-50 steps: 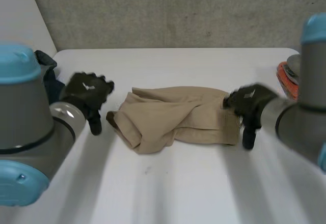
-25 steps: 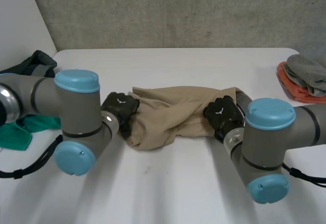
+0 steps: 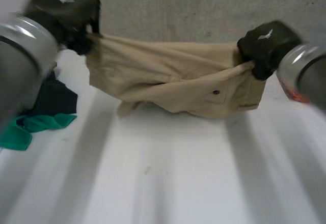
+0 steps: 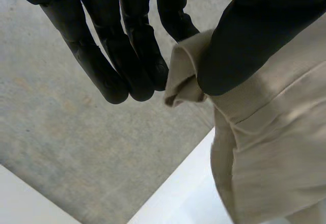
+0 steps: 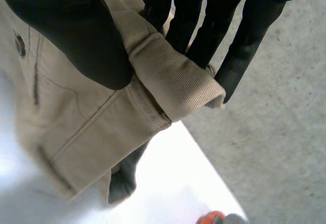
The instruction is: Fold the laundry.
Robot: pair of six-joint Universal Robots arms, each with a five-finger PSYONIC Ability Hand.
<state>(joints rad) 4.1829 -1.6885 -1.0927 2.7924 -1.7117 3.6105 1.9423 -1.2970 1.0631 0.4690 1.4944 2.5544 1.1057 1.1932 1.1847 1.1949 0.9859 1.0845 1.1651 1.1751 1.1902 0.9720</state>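
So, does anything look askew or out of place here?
The tan garment hangs lopsided: the left hand pinches its end higher than the right hand does, and the middle sags in creased folds. A green cloth and a dark cloth lie heaped at the left edge of the table.

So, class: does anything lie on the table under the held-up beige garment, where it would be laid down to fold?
Nothing visible does. The table below the garment is bare; the green cloth and dark cloth lie apart, at the robot's left.
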